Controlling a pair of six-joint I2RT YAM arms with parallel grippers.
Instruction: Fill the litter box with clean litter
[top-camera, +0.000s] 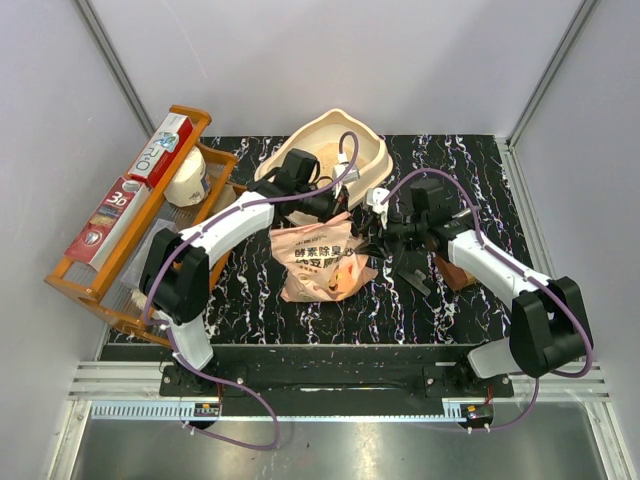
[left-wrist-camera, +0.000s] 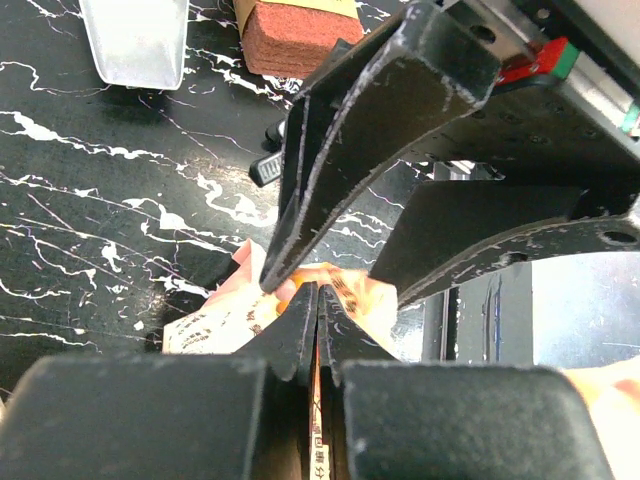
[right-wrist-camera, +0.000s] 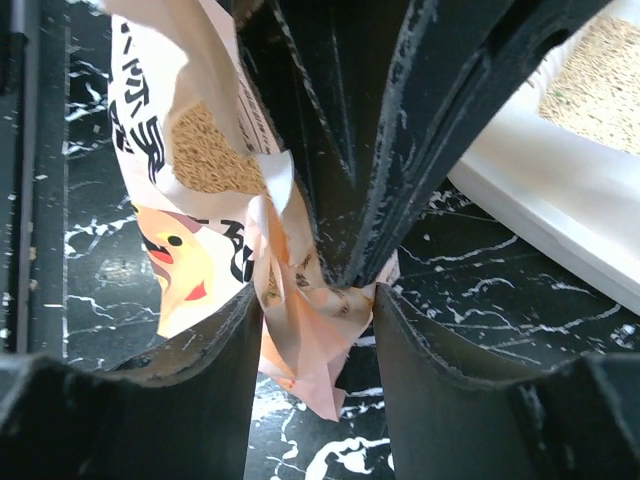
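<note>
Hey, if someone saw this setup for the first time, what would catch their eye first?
The pink bag lies crumpled mid-table with both arms meeting at its top edge. The left gripper is pinched shut on it, while the right gripper straddles the bag right beside it, jaws apart. Just behind, the cream litter box holds some pale litter. An orange rack stands at the table's left edge.

Litter box (top-camera: 300, 135): cream high-rimmed tray, upright, just beyond and left of the right gripper (right-wrist-camera: 315, 300). Clean litter (right-wrist-camera: 600, 80): beige granules inside, apparently a thin layer.
</note>
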